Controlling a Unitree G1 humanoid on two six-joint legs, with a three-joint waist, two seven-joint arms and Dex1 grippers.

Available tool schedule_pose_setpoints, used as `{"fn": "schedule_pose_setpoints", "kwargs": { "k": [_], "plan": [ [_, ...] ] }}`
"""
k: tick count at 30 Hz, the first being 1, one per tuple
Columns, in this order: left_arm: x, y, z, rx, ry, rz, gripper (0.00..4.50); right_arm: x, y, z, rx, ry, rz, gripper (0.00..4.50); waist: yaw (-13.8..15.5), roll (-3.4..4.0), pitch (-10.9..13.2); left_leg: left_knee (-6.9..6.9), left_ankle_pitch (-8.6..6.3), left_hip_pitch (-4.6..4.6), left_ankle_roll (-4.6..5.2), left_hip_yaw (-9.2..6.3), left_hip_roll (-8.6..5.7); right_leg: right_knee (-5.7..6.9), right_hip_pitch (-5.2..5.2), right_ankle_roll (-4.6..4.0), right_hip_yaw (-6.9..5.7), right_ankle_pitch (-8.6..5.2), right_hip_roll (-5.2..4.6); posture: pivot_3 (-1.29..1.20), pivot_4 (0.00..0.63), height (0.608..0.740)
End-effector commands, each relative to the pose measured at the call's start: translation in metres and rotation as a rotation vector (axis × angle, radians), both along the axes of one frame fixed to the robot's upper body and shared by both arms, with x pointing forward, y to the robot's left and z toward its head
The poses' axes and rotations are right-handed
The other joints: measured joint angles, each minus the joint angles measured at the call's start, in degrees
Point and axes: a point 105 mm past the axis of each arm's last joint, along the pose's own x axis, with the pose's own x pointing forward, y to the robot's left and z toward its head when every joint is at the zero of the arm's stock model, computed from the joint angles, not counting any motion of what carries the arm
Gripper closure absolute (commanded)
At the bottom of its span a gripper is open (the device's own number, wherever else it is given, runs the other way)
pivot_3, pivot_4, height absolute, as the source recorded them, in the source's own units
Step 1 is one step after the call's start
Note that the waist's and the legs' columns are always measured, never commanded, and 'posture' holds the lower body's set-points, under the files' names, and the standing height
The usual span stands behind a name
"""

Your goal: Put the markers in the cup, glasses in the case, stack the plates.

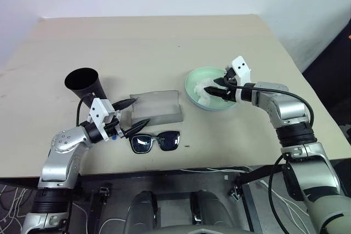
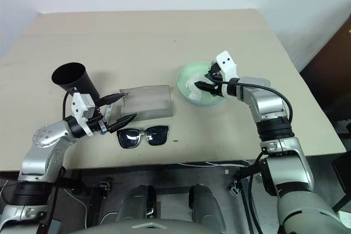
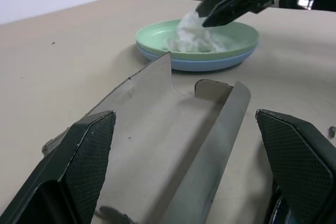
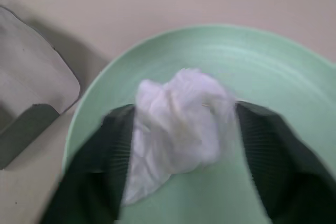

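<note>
Crumpled white tissue — soft, lumpy — in smooth round plates.

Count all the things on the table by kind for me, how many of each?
Plates: 2, mint green stacked on light blue
Cup: 1
Glasses case: 1
Sunglasses: 1
Tissue: 1
Total: 6

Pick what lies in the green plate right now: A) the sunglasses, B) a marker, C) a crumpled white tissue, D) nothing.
C: a crumpled white tissue lies in the green plate, between the right gripper's fingers; the sunglasses lie on the table in front of the case.
</note>
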Motion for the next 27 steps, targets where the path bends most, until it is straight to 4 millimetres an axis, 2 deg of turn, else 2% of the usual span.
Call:
{"fn": "schedule_pose_setpoints", "kwargs": {
  "k": [1, 5, 7, 9, 11, 14, 17, 22, 27],
  "plan": [
    [-0.006, 0.006, 0.013, 0.004, -0.05, 0.024, 0.0, 0.005, -0.007, 0.018, -0.021, -0.042, -0.009, 0.04, 0.0, 0.0, 0.0, -0.01, 0.0, 0.0, 0.0, 0.01, 0.0, 0.0, 0.0, 0.0, 0.0, 0.0, 0.0, 0.0, 0.15, 0.726],
    [-0.011, 0.009, 0.014, 0.002, -0.048, 0.048, 0.0, 0.003, -0.002, 0.033, -0.006, -0.048, 0.042, 0.01, 0.0, 0.01, 0.0, -0.03, 0.0, 0.0, 0.0, 0.01, 0.0, -0.01, -0.03, -0.02, 0.01, -0.01, 0.0, 0.0, 0.15, 0.726],
    [-0.013, 0.014, 0.015, 0.007, -0.048, 0.071, 0.0, -0.009, 0.018, 0.049, 0.058, -0.019, 0.16, 0.01, -0.1, 0.03, 0.0, -0.04, 0.0, -0.01, 0.0, 0.01, 0.02, 0.0, -0.04, -0.03, 0.01, -0.01, 0.01, 0.0, 0.15, 0.726],
    [-0.015, 0.02, 0.018, 0.007, -0.057, 0.101, 0.0, -0.03, 0.041, 0.059, 0.102, 0.036, 0.329, 0.01, -0.3, 0.08, 0.0, -0.05, 0.0, 0.0, 0.0, 0.04, 0.04, 0.02, -0.08, -0.03, 0.06, -0.01, 0.02, 0.0, 0.15, 0.726],
    [-0.018, 0.025, 0.019, 0.009, -0.056, 0.121, 0.0, -0.05, 0.059, 0.065, 0.137, 0.08, 0.47, 0.01, -0.2, 0.08, 0.0, -0.09, 0.0, -0.01, 0.0, 0.05, 0.1, 0.04, -0.12, -0.01, 0.08, 0.0, 0.07, 0.0, 0.15, 0.726],
    [-0.023, 0.031, 0.018, 0.021, -0.045, 0.138, 0.0, -0.066, 0.085, 0.069, 0.157, 0.165, 0.617, 0.01, -0.2, 0.09, 0.0, -0.14, 0.0, 0.0, 0.0, 0.04, 0.14, 0.04, -0.14, -0.02, 0.05, -0.01, 0.09, 0.0, 0.15, 0.726],
    [-0.031, 0.036, 0.017, 0.015, -0.036, 0.159, 0.0, -0.084, 0.108, 0.061, 0.105, 0.23, 0.774, 0.01, -0.2, 0.09, 0.0, -0.12, -0.01, 0.0, -0.01, 0.07, 0.13, 0.04, -0.16, -0.18, 0.06, -0.09, 0.02, 0.0, 0.15, 0.726],
    [-0.044, 0.047, 0.011, 0.008, -0.017, 0.195, 0.0, -0.104, 0.132, 0.041, 0.019, 0.353, 0.937, 0.01, -0.2, 0.09, 0.0, -0.11, -0.01, -0.07, -0.01, 0.07, 0.09, 0.03, -0.21, -0.22, 0.06, -0.11, -0.11, 0.0, 0.15, 0.726],
    [-0.05, 0.056, 0.007, 0.028, -0.005, 0.221, 0.0, -0.109, 0.146, 0.015, -0.081, 0.422, 1.003, 0.01, -0.2, 0.09, 0.0, -0.1, -0.01, -0.11, -0.02, 0.06, 0.1, 0.04, -0.28, -0.24, 0.05, -0.11, -0.16, 0.0, 0.15, 0.726]
  ]
}}
